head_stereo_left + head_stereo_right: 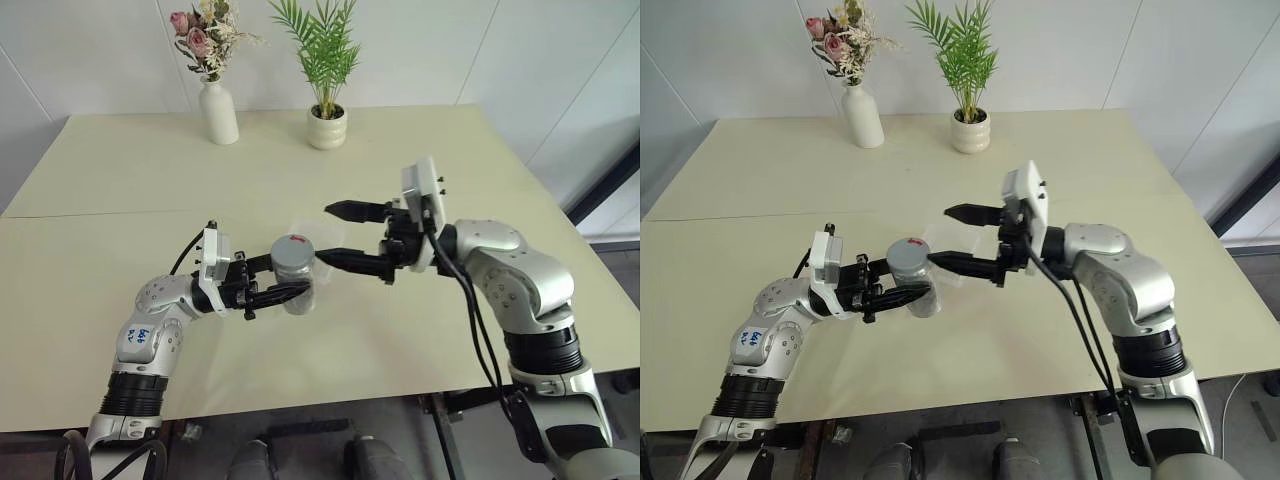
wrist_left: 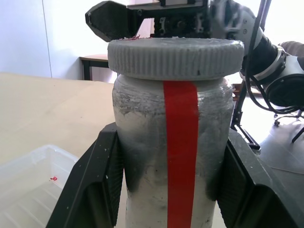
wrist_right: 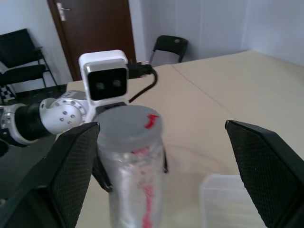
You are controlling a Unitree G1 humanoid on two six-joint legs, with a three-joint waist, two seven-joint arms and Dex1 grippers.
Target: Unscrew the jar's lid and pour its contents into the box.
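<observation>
Above the pale table you have one small clear cylindrical jar with a red stripe, clamped upright in your left gripper, its one ribbed silver-grey screw lid on top. Your right gripper stands spread wide just beside the lid, holding nothing. One shallow clear plastic box lies on the table beneath them. Two white pots stand at the far edge: one flower vase, one plant pot.
</observation>
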